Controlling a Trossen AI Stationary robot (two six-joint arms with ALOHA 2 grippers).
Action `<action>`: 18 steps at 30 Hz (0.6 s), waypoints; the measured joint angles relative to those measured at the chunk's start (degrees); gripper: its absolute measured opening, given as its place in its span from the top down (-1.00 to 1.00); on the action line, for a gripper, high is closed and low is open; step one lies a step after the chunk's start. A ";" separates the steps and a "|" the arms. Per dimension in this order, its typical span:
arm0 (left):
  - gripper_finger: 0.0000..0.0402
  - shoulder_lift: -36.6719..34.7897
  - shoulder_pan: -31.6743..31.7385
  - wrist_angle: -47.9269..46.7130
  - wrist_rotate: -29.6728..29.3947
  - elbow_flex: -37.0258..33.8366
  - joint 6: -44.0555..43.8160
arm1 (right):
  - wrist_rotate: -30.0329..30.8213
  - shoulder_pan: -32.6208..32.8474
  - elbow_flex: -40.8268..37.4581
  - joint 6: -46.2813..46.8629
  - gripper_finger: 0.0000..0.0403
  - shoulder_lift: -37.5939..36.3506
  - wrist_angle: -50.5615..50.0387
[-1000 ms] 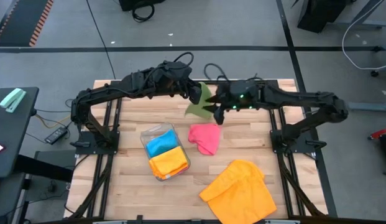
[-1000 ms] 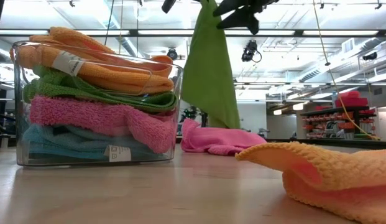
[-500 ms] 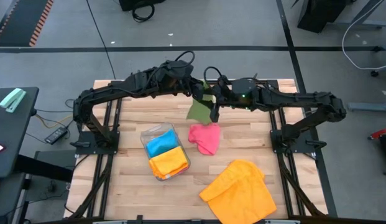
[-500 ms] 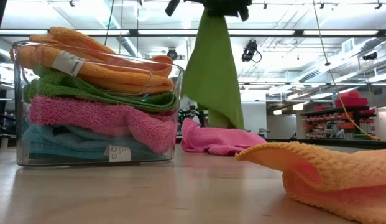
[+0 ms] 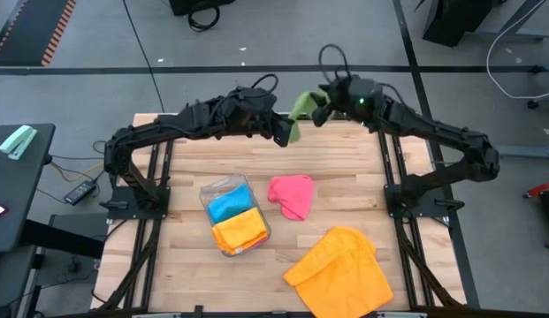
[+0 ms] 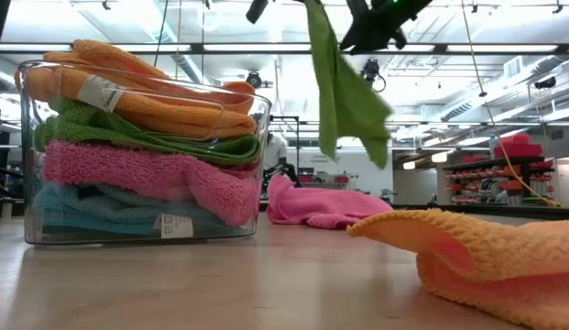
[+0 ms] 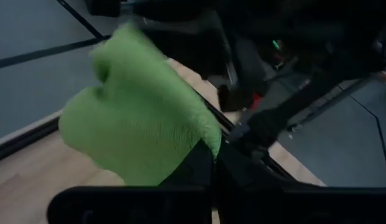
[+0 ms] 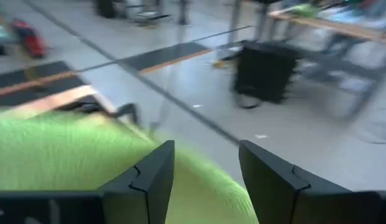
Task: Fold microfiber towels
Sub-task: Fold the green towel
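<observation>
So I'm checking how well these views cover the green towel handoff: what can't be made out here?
- Right tool: the right wrist view is blurred, so contact with the towel is unclear.
- Low view: the picture's top edge cuts off both tools.
- Clear tray: towels under the top blue one can't be counted.

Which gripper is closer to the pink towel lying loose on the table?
Left. The left gripper hangs above the table's far edge, just beyond the pink towel, pinching the green towel. The right gripper is farther back, past that edge, beside the same green towel.
</observation>
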 joint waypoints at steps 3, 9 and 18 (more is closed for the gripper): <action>0.91 0.09 -0.06 -0.17 0.21 0.00 0.16 | -13.08 -1.92 0.04 1.91 0.07 0.72 -0.59; 0.96 0.07 0.77 -3.75 -0.01 0.00 0.93 | -21.75 3.04 -0.02 3.81 0.07 1.16 -1.03; 0.94 0.08 0.30 -4.95 2.35 0.00 4.11 | -15.51 8.75 0.07 -2.89 0.07 1.67 -0.30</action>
